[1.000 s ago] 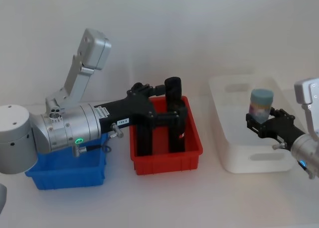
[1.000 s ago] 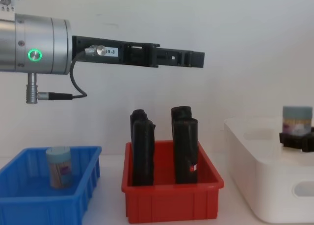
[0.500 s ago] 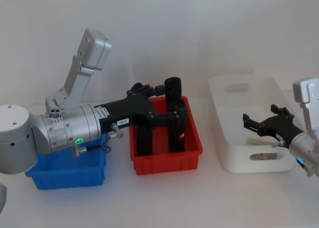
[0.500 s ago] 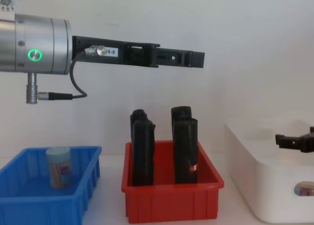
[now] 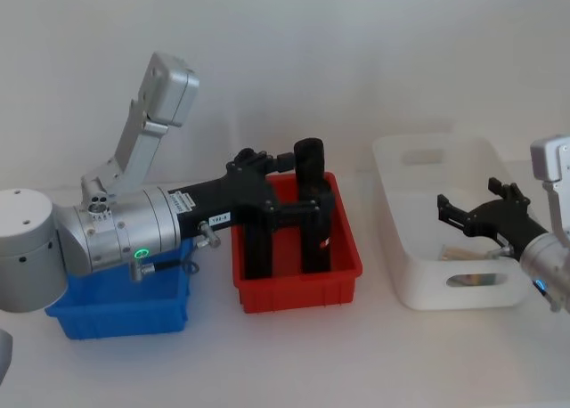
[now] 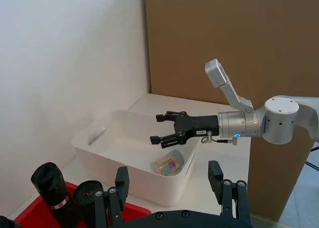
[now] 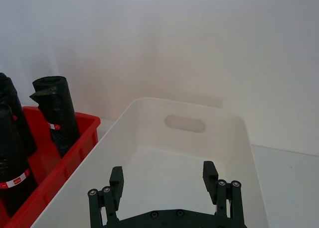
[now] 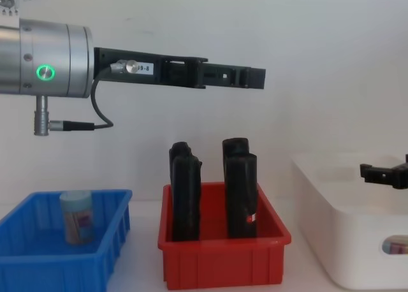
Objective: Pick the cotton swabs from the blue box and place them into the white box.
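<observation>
One jar of cotton swabs [image 8: 78,217] stands upright in the blue box [image 8: 38,266], which the left arm partly hides in the head view [image 5: 116,312]. Another jar of cotton swabs [image 6: 168,163] lies on its side on the floor of the white box [image 6: 99,153]; in the head view it [image 5: 456,249] sits under my right gripper. My right gripper [image 5: 450,214] hovers open and empty over the white box [image 5: 392,159], seen also from the left wrist [image 6: 156,129]. High above the red bin, my left gripper [image 8: 252,78] is held open and empty.
A red bin [image 5: 298,292] with tall black rolls [image 8: 239,183] stands between the blue and white boxes, under the left arm. The left arm's wrist camera rises at the back left. A white wall closes the back, and a brown board [image 6: 224,39] stands beyond the white box.
One second ago my right gripper held a jar over the white box. It opened, the jar dropped in and lies on its side, and the gripper drew back slightly. The left arm stayed still.
</observation>
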